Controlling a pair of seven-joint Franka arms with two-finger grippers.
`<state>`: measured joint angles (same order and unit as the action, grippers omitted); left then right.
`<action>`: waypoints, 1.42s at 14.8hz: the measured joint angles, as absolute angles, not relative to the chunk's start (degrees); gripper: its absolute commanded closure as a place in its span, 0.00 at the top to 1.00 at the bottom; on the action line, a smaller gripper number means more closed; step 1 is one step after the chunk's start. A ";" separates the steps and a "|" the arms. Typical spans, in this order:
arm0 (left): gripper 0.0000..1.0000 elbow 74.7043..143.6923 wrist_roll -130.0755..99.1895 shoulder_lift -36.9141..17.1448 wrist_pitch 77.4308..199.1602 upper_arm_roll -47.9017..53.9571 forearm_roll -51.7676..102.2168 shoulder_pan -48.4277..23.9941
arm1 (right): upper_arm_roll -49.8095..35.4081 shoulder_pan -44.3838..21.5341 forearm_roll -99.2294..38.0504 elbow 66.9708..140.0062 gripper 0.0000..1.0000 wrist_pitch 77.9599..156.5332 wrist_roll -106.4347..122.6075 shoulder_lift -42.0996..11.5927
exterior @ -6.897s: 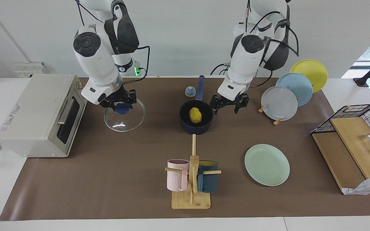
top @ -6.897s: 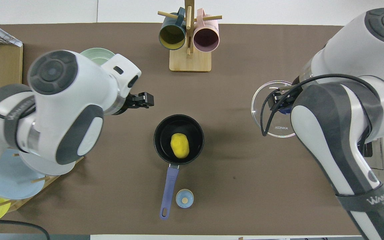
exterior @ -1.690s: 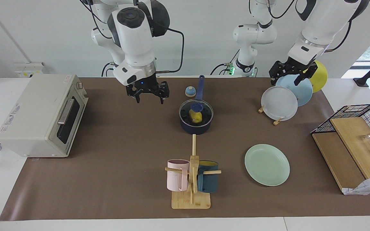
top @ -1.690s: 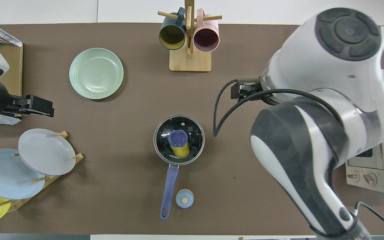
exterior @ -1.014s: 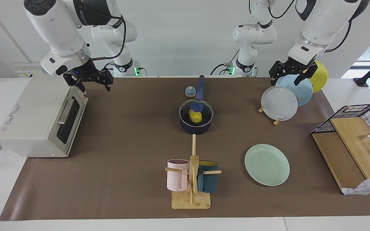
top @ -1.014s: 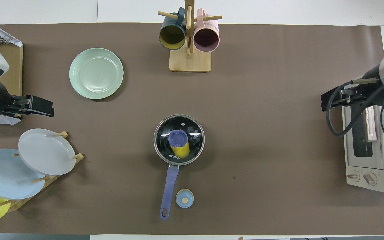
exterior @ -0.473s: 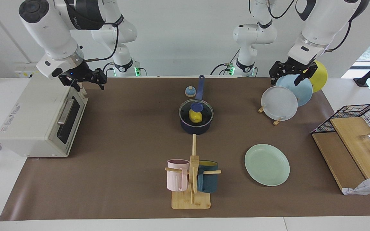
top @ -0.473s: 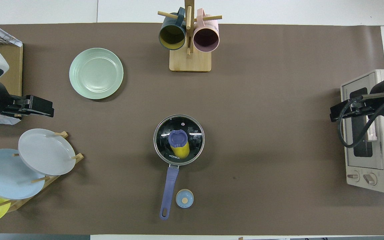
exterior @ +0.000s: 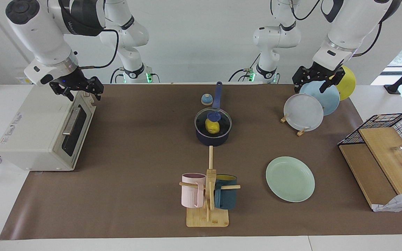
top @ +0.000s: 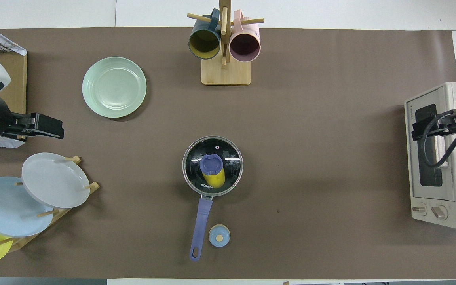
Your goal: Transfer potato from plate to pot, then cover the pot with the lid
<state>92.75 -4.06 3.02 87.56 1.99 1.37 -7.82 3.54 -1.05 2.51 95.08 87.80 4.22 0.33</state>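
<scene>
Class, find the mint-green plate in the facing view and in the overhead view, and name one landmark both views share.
Facing view: the plate lies low, toward the picture's right, empty on the brown mat.
Overhead view: the plate lies high, toward the picture's left.
Shared landmark: the mug stand beside it; the views are half a turn apart.

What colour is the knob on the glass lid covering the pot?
Blue; the knob shows best in the overhead view, over the yellow potato.

- We are seeing the yellow potato (exterior: 212,126) lying inside the navy pot (exterior: 213,138) mid-table.
- The glass lid (top: 228,157) is sitting flat on it, blue knob up.
- The mint plate (exterior: 290,179) is lying bare, farther from the robots.
</scene>
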 measured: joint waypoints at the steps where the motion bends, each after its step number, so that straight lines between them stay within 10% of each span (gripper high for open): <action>1: 1.00 92.75 -4.06 3.02 87.56 1.99 1.37 -7.82 | 4.06 -1.02 2.51 95.09 1.00 87.87 4.56 0.33; 21: 1.00 92.75 -4.06 3.02 87.56 1.99 1.37 -7.82 | 4.34 -1.15 1.52 95.42 1.00 89.04 4.89 2.07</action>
